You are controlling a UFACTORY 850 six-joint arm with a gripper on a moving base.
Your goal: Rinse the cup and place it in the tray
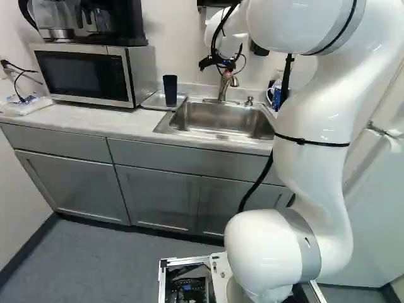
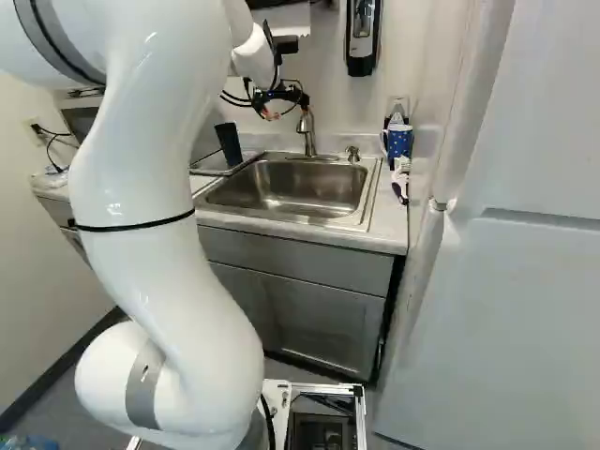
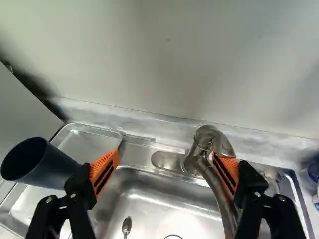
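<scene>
Above the back of the sink, near the faucet, is my gripper (image 1: 221, 62). In the wrist view the gripper (image 3: 165, 172) has its orange-padded fingers wide apart, with nothing held between them. One finger overlaps the faucet (image 3: 222, 191) in that view; whether they touch, I cannot tell. The dark cup (image 1: 170, 90) stands mouth up on the metal tray (image 1: 151, 102), left of the sink in the left base view. Seen from the wrist, the cup (image 3: 57, 167) is outside the gripper, beyond the finger opposite the faucet. The steel sink (image 2: 291, 187) has a spoon (image 3: 126, 225) in its basin.
A microwave (image 1: 88, 74) with a coffee maker on top stands beside the tray. The blue patterned mug (image 2: 398, 141) is on the counter at the sink's other side, near a tall white door-like surface (image 2: 506, 309). A wall dispenser (image 2: 362, 36) hangs above the sink.
</scene>
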